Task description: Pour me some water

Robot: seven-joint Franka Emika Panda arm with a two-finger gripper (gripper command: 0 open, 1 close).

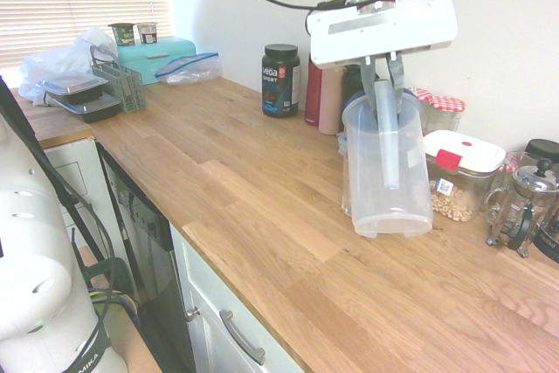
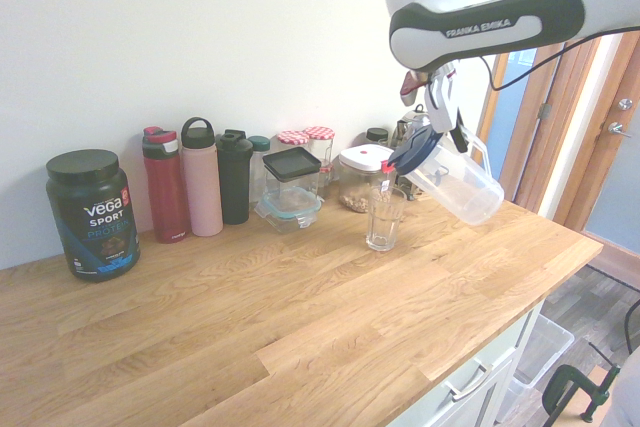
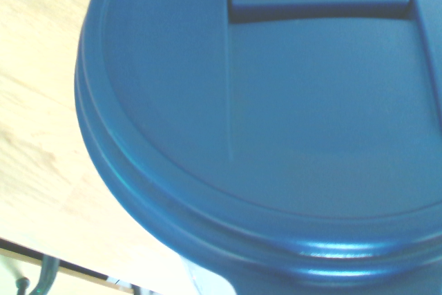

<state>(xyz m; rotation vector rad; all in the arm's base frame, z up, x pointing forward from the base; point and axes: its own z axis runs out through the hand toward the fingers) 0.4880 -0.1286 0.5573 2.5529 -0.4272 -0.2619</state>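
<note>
While the white robot arm [image 2: 490, 22] reaches in over the wooden counter [image 2: 270, 317], its two-finger claw [image 1: 383, 65] is pinched shut on the handle of a clear plastic pitcher with a round blue lid [image 2: 450, 173]. The pitcher hangs above the counter, tilted, its lidded end leaning toward a clear ribbed drinking glass [image 2: 383, 219] that stands upright on the wood. In the second exterior view the lid is near the glass's rim and the pitcher's base points away from it; whether lid and rim touch cannot be told. Near the glass stands a clear container of nuts with a white lid and red clasp [image 1: 463, 172], and near that a glass French press with a metal lid [image 1: 524, 207]. Further along the wall come a tall pink bottle [image 2: 202, 182], a tall red bottle [image 2: 166, 187] just beside it, and a black protein-powder tub [image 2: 93, 215]. The blue lid fills most of the wrist view.
</note>
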